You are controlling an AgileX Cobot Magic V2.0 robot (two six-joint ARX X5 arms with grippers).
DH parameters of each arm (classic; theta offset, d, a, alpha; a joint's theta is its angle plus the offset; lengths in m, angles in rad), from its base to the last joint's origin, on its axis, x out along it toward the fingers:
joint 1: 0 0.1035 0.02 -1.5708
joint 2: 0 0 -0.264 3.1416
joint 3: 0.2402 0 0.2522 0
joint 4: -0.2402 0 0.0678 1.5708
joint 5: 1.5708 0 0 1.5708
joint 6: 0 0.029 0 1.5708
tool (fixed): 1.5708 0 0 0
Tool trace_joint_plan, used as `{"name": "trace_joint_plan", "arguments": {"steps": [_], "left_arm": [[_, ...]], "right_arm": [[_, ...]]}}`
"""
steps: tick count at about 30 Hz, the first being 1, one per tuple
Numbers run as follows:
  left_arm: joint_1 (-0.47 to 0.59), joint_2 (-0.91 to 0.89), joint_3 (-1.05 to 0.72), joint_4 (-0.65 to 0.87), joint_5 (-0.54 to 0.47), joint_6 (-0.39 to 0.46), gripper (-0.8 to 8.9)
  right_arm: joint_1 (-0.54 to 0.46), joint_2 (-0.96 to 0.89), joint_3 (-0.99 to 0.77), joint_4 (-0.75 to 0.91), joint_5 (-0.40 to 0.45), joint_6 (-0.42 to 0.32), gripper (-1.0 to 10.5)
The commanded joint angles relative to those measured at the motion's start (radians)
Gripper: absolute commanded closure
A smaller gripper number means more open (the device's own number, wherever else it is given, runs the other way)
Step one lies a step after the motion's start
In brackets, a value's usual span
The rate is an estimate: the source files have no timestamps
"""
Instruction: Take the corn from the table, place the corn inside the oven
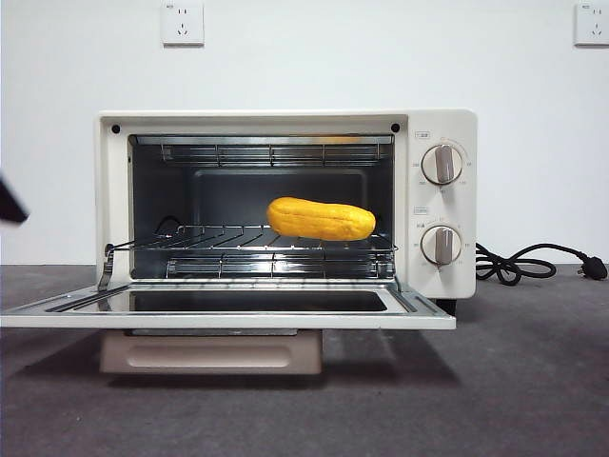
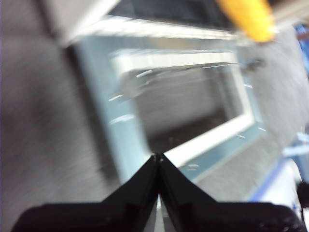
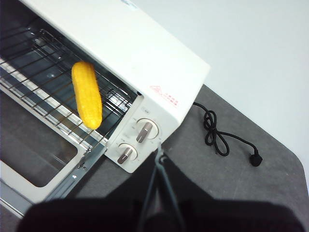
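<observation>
Now sitting on oven (image 1: 285,124) rack, corn (image 1: 321,219), well ahead of both claws: left claw (image 2: 158,157) and right claw (image 3: 160,154) closed, empty. Probably closing door next.

A black power cord (image 1: 519,265) lies loosely coiled on the dark surface at 3 o'clock in the front view, its plug (image 1: 594,271) resting at the far end. Two white wall sockets are mounted on the pale wall (image 1: 533,86), one (image 1: 183,23) at 11 o'clock, one (image 1: 591,24) at 2 o'clock.
</observation>
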Motion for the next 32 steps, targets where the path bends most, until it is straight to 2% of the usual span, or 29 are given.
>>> {"name": "trace_joint_plan", "arguments": {"steps": [1,5,10,24,32], "left_arm": [[0.02,0.002,-0.078,0.076,0.01,-0.051,8.22],[0.032,0.002,-0.144,0.138,-0.03,-0.077,8.22],[0.031,0.003,-0.151,0.142,-0.147,-0.111,8.22],[-0.097,0.147,-0.151,0.209,-0.157,-0.134,8.22],[-0.11,0.163,-0.15,0.209,-0.144,-0.134,8.21]], "right_arm": [[0.0,-0.003,0.001,0.0,0.008,0.015,9.6],[0.0,-0.003,0.001,-0.002,0.011,0.015,9.6],[0.0,-0.003,0.001,-0.002,0.011,0.015,9.6],[0.0,-0.003,0.001,-0.002,0.011,0.015,9.6],[0.0,-0.003,0.001,-0.001,0.011,0.015,9.6]]}}
